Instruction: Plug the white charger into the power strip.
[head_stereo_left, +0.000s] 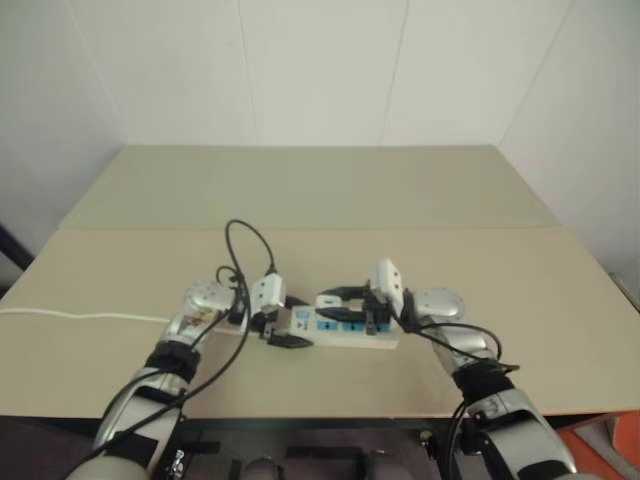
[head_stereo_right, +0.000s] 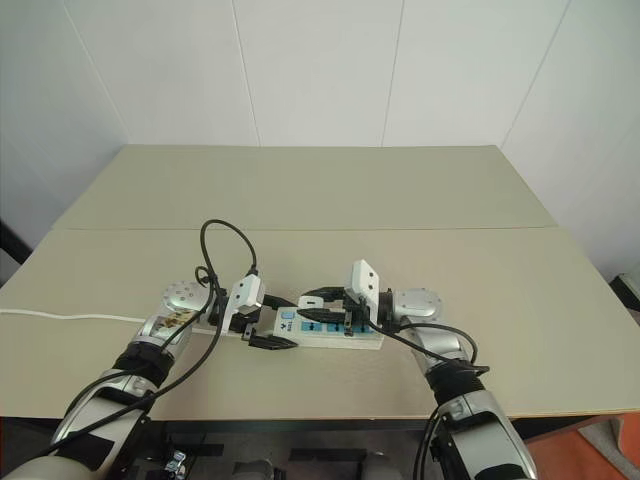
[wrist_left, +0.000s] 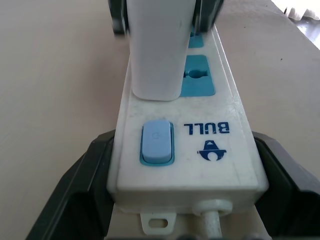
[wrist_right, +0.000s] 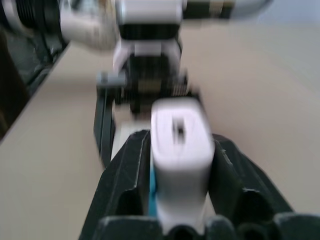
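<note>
Near the desk's (head_stereo_left: 300, 200) front edge, the left gripper's (wrist_left: 165, 165) fingers clench the switch end of the power strip (head_stereo_left: 345, 328), while the white charger (wrist_right: 181, 150) stands between the right gripper's (wrist_right: 180, 200) fingers over a blue socket, apparently seated; release remains.

Bare lab: beige table (head_stereo_left: 330, 190), white walls (head_stereo_left: 300, 70)

Both forearms are silver-grey metal with black bands at the joints, each ending in a round silver wrist drum and a white boxy gripper housing with two black fingers. The left gripper (head_stereo_left: 288, 332) has a black cable looping above its housing, and the right gripper (head_stereo_left: 350, 306) has a black cable trailing past its wrist drum
</note>
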